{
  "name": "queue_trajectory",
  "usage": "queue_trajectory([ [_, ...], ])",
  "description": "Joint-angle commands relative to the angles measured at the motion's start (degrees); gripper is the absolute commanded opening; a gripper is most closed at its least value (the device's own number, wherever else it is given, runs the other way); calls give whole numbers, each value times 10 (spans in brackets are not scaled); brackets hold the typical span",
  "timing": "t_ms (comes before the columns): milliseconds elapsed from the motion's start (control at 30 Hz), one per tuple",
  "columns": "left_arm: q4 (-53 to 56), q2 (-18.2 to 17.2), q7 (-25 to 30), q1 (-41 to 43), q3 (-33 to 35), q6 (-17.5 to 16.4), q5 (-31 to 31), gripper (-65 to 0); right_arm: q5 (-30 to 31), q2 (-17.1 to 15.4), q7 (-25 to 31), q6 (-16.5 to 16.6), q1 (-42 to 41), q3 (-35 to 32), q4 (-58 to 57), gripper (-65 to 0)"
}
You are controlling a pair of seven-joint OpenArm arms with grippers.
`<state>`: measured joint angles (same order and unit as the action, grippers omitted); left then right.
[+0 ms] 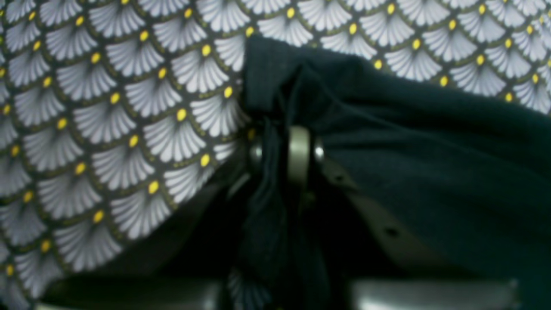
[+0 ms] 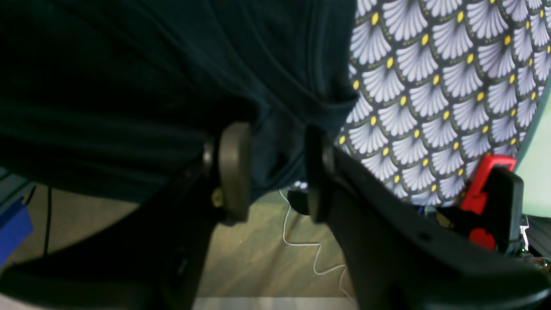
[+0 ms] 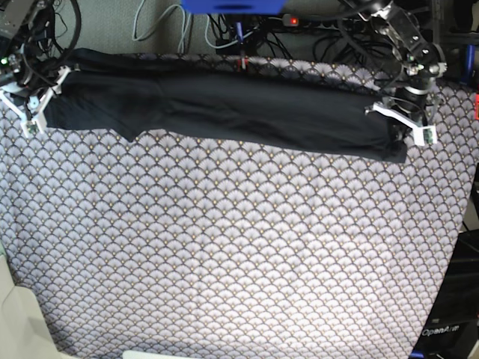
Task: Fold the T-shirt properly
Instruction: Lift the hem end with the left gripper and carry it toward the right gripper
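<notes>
The black T-shirt lies as a long narrow band across the far part of the fan-patterned tablecloth. My left gripper is at the band's right end. In the left wrist view it is shut on a bunched corner of the T-shirt. My right gripper is at the band's left end, by the table's edge. In the right wrist view its fingers stand apart around a hanging fold of the T-shirt, and the gripper is not pinching it.
Cables and a blue object sit behind the table's far edge. A red and black clamp grips the table's edge near my right gripper. The floor with a white cable shows below. The tablecloth lies flat beside the left gripper.
</notes>
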<state>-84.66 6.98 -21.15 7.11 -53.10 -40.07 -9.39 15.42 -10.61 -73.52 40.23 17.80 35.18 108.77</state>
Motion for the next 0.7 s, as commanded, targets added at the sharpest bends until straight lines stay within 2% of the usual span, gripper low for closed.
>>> queue_trajectory([
  [0,-30,5,9,1,5,1,6,-636,2,-8,3,-2,-3,2,9,-421],
  [67,-69,20,9,3,14,1,4,-636,2,-8,3,-2,-3,2,9,-421],
  [200,-153,20,8,30,72,1,4,-636,2,-7,3,-2,-3,2,9,-421],
  [400,-240,20,8,103,215,1,2,-636,2,-7,4,-2,-3,2,9,-421],
  [567,-254,20,12,137,314,1,-78,-636,2,-7,2,-2,-12,2,9,-421],
  [667,-254,20,10,144,352,1,-94,-636,2,-7,2,-2,-12,2,9,-421],
])
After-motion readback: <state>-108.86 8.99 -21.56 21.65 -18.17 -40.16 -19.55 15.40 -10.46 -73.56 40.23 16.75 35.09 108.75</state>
